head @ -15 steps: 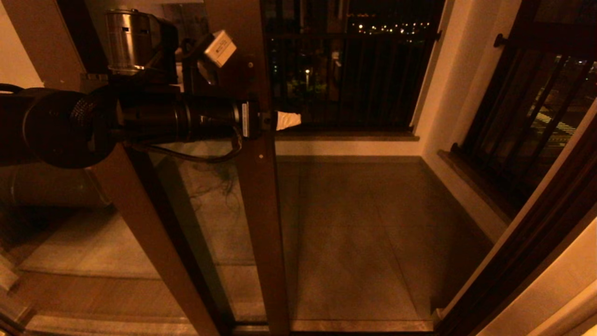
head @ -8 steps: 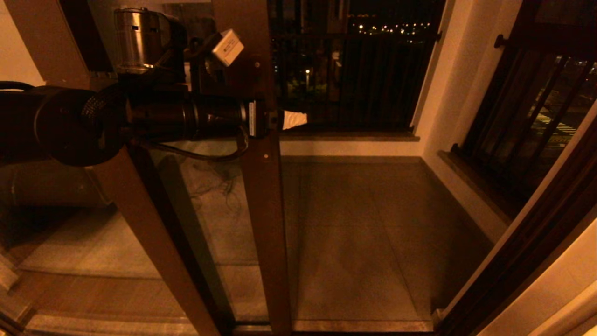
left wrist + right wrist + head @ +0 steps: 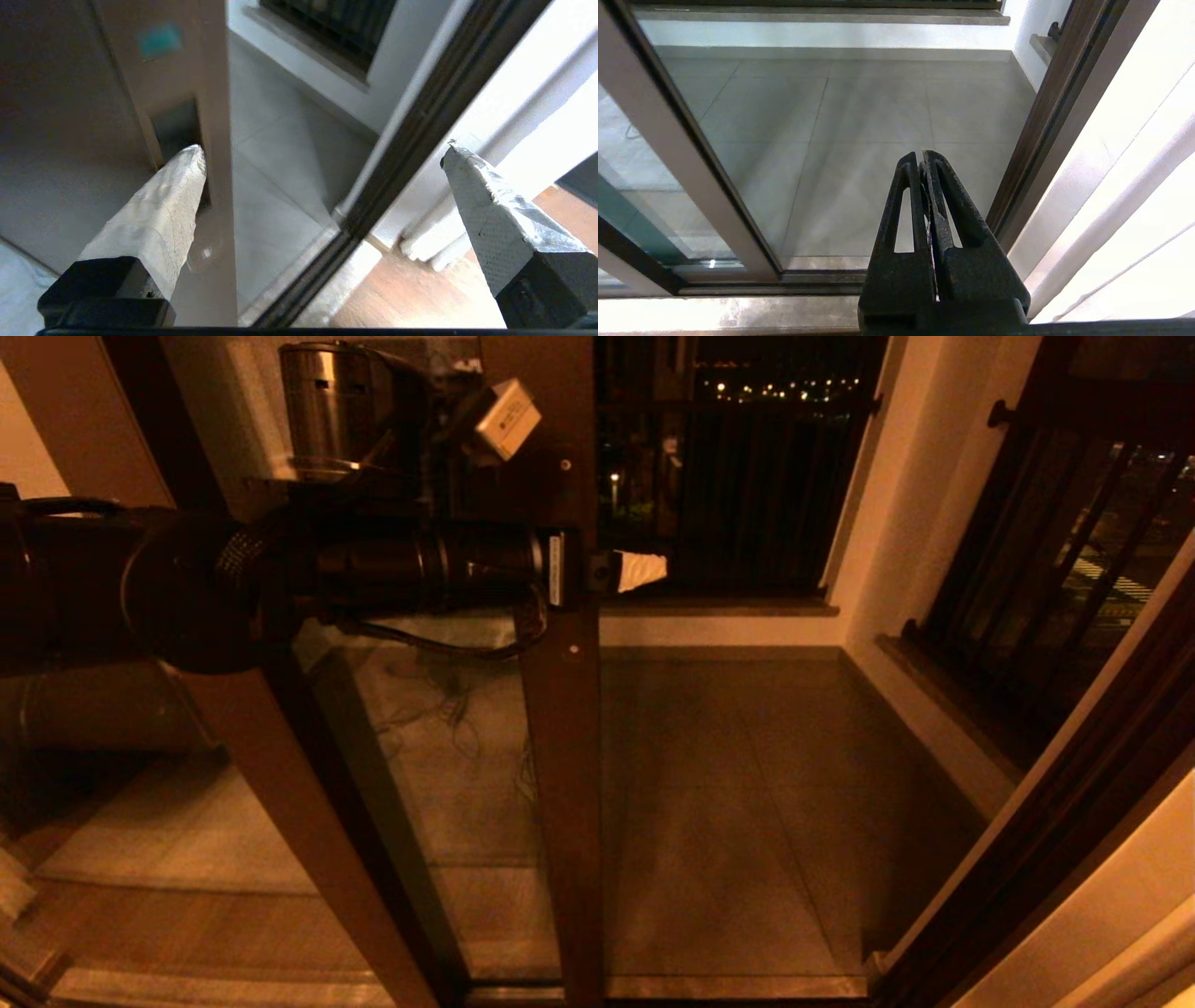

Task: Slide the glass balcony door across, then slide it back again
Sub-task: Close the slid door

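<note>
The glass balcony door (image 3: 560, 756) stands near the middle of the head view, its brown upright carrying two screws and its reflective pane (image 3: 448, 747) to the left. My left arm reaches in from the left, and my left gripper (image 3: 611, 574) is open astride the upright's edge. In the left wrist view one taped finger (image 3: 173, 200) has its tip in the dark recessed handle (image 3: 177, 126) below the green dot (image 3: 159, 39). The other finger (image 3: 490, 210) hangs free in the open doorway. My right gripper (image 3: 923, 154) is shut on nothing, low over the threshold.
A second brown-framed pane (image 3: 280, 784) without a handle slants at the left. Black barred railings close the balcony at the back (image 3: 738, 476) and right (image 3: 1074, 551). The dark door jamb (image 3: 1055, 821) stands at the right, with tiled balcony floor (image 3: 728, 803) in the opening between.
The door's upright and my left arm have moved together to the right, faster in the last half second. The opening towards the jamb is narrower.
</note>
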Controlling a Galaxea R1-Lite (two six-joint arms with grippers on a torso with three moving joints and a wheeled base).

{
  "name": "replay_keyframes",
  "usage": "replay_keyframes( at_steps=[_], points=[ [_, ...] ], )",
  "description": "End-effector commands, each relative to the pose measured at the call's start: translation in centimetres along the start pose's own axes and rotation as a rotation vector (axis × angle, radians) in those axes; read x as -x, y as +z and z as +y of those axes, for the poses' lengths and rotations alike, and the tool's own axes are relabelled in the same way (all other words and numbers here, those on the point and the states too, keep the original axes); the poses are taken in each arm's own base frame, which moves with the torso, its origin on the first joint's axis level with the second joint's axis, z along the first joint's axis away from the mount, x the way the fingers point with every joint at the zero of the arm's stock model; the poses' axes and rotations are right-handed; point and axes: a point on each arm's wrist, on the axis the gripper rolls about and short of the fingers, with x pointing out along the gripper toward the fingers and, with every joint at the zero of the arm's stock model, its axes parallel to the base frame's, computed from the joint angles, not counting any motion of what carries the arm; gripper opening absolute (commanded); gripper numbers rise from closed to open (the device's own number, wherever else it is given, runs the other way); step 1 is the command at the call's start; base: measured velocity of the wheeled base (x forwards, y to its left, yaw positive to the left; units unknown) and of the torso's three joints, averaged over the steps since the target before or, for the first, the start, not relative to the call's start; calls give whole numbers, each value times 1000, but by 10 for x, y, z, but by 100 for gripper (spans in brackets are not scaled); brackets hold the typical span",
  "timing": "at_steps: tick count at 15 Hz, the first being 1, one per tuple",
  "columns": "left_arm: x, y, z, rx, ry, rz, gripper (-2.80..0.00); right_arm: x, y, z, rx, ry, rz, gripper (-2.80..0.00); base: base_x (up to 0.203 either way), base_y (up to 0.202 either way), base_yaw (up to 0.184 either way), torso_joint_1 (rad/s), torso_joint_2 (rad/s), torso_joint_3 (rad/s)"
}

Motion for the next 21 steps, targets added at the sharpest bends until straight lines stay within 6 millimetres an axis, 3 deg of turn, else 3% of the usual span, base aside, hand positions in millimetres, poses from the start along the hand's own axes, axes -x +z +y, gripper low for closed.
replay_keyframes(
  at_steps=[1, 8, 11, 13, 15, 18, 21],
  points=[
    [-8, -7, -1, 12, 7, 28, 0, 0, 0, 0, 0, 1, 2, -280, 0, 0, 0, 0, 0, 0],
    [-31, -11, -16, 4, 2, 30, 0, 0, 0, 0, 0, 1, 1, -280, 0, 0, 0, 0, 0, 0],
    [-12, 1, -29, -6, -20, 2, 0, 0, 0, 0, 0, 1, 2, -280, 0, 0, 0, 0, 0, 0],
    [13, 10, -40, -12, -30, -19, 0, 0, 0, 0, 0, 1, 1, -280, 0, 0, 0, 0, 0, 0],
    [52, 12, -48, -12, -11, -31, 0, 0, 0, 0, 0, 1, 1, -280, 0, 0, 0, 0, 0, 0],
    [125, 15, -49, -17, 146, -97, 0, 0, 0, 0, 0, 1, 1, -280, 0, 0, 0, 0, 0, 0],
    [204, 9, -51, -37, 446, -190, 0, 0, 0, 0, 0, 1, 1, -280, 0, 0, 0, 0, 0, 0]
  ],
)
